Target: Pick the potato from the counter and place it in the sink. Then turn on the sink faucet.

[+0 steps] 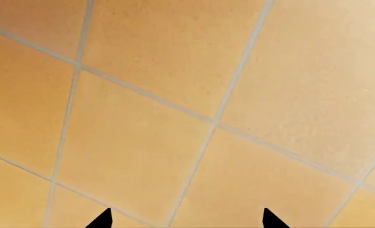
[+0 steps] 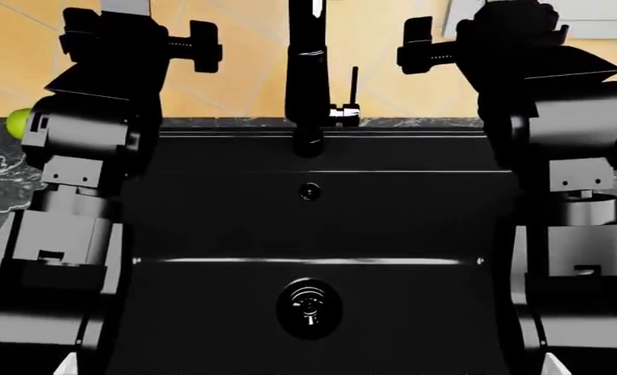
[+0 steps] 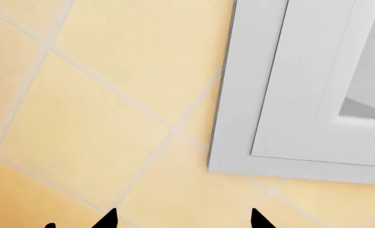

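potato: can't pick it out for sure, can't say which arm's nearer | left gripper (image 1: pixel 186 219) + right gripper (image 3: pixel 182 219): fingers apart, empty, facing wall tiles (image 1: pixel 174 118)

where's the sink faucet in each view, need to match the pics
Head view: the sink faucet stands top centre, behind the sink.
Left wrist view: not in it, only tiled wall.
Right wrist view: just its black edge and lever tip, bottom left; tiled wall and a white frame.
Shared landmark: the orange tiled wall, in all three.
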